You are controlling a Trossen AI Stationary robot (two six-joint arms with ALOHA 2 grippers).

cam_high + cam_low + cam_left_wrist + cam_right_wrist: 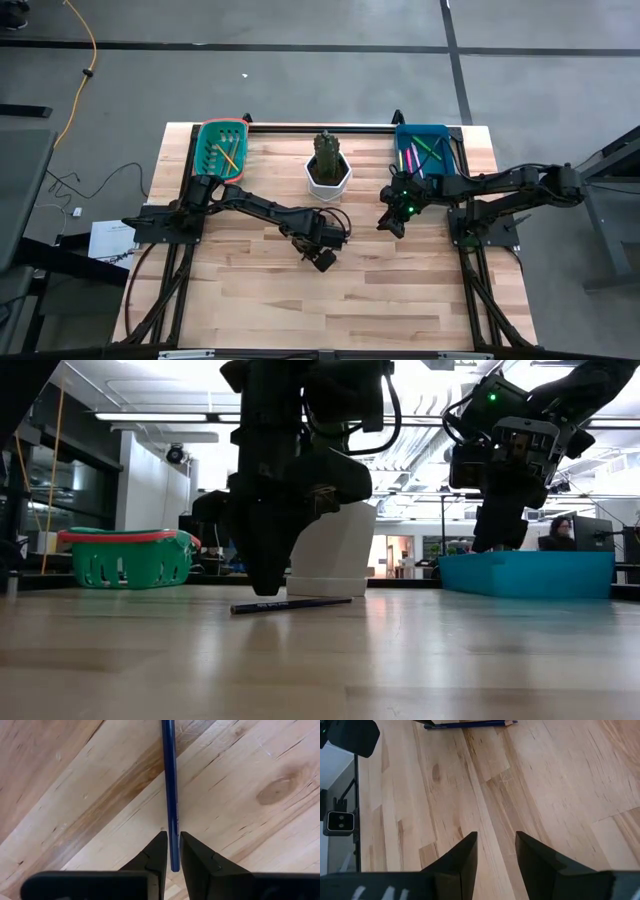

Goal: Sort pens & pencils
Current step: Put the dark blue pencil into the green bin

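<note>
One dark blue pencil [170, 780] lies flat on the wooden table [300, 604], near the middle. My left gripper [171, 836] points down over one end of it [263, 590], its fingers narrowly closed around the shaft. Orange and yellow pencils [228, 155] lie in the green basket [205, 150] at the far left. Pink and green pens [410, 158] lie in the blue bin [448, 150] at the far right. My right gripper [495, 840] hangs open above bare table in front of the blue bin [395, 218]. My left gripper pinches the dark blue pencil near one end [174, 845], between its two fingers. The fingers come from above, pointing down, with the pencil running along the gap between them. The short end [174, 867] sticks out behind the fingertips. The pencil lies level on the table.
A white pot [312, 178] with a green plant stands at the far middle, between basket and bin, just behind the pencil in the low view [335, 550]. The near half of the table is bare wood. Black frame rails run along the table's far edge and sides.
</note>
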